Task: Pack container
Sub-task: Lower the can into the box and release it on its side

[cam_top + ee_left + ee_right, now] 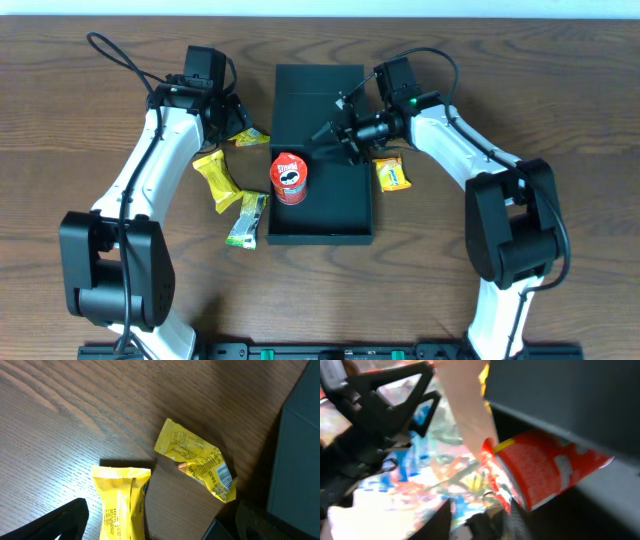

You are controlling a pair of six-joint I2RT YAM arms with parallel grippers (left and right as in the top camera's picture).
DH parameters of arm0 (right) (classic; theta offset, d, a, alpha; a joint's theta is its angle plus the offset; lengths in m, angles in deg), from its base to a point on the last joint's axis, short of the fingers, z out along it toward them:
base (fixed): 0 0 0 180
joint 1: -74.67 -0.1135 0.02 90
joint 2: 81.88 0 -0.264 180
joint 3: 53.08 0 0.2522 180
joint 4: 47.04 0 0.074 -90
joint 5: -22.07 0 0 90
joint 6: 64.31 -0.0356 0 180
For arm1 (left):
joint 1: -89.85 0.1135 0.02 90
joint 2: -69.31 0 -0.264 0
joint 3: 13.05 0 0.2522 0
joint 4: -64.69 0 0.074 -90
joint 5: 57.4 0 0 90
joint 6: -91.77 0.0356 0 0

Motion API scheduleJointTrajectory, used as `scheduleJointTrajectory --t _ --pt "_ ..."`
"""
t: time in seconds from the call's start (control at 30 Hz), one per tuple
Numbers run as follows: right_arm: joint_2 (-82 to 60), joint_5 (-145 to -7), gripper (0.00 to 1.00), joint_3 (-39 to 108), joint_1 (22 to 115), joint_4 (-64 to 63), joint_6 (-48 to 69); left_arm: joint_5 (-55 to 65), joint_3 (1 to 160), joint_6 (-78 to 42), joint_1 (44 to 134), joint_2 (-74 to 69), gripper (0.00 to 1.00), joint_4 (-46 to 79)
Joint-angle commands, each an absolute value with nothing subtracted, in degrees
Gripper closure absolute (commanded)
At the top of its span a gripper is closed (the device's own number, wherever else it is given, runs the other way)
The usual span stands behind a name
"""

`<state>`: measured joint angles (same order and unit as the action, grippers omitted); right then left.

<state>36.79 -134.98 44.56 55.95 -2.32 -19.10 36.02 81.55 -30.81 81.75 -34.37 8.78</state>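
From overhead, the dark teal-green rigid rectangular container (320,215) lies at the middle of the brown wooden table (100,60), with its flap lid laid back toward 12 o'clock. A small red cylindrical chip can (289,178) sits inside, near the 9 o'clock wall. The left gripper (236,122) hangs at 10 o'clock from the container, beside a crumpled yellow foil packet (250,138). A longer yellow snack packet (217,180) lies at 9 o'clock and a green-and-white packet (247,218) at 8 o'clock. An orange-yellow packet (393,174) lies at 3 o'clock, just beside the outer wall. The right gripper (340,133) is over the container, at 1 o'clock from the can.

In the left wrist view, the black fingers (55,522) stand as wide apart as they go, with nothing between them. The crumpled packet is at centre, the longer one at 7 o'clock and the container's dark wall at 3 o'clock.

The right wrist view is heavily blurred. The red can shows at 4 o'clock under the container's dark wall, beside a colourful smear. Whether this pincer is spread or clamped on anything cannot be told.
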Motion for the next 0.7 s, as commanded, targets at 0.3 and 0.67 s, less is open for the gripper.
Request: scheduleJointTrajectory --t 0.3,0.67 --pt "36.84 -139.08 0.98 44.52 51.84 5.20 -10.21 36.61 82.95 -30.35 81.45 -34.93 0.05 8.54" --pt "36.84 -126.87 0.98 44.52 51.31 7.95 -7.39 36.61 82.95 -30.33 81.45 -34.93 0.05 8.52"
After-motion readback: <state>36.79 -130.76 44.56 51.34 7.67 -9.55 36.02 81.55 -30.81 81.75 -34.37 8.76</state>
